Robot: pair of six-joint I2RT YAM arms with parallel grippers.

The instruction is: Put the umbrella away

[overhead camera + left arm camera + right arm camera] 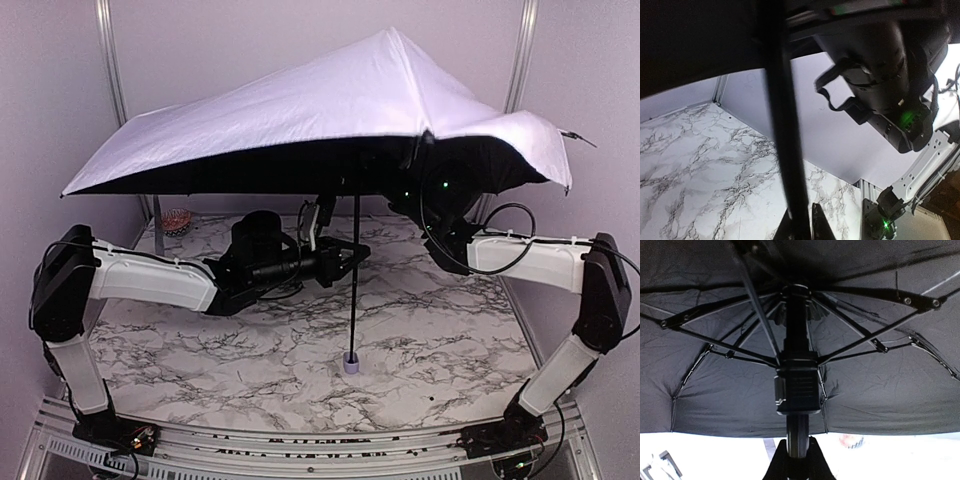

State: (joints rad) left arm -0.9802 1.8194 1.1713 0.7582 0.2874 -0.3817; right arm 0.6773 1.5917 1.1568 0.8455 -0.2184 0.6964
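- Left tool (802, 222) is pinching the umbrella (330, 100) shaft (785, 125); canopy sitting at 12 o'clock.
- Right tool (797, 452) is pinching the shaft at 6 o'clock of the runner (797, 387).
- Handle (351, 362) is standing on the worktop (450, 330).

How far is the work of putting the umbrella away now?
Nothing looks done yet: the umbrella is open, standing on its handle on the table. In hand: the left gripper clamps the shaft, and the right gripper clamps it under the slider. Left: close and stow it.
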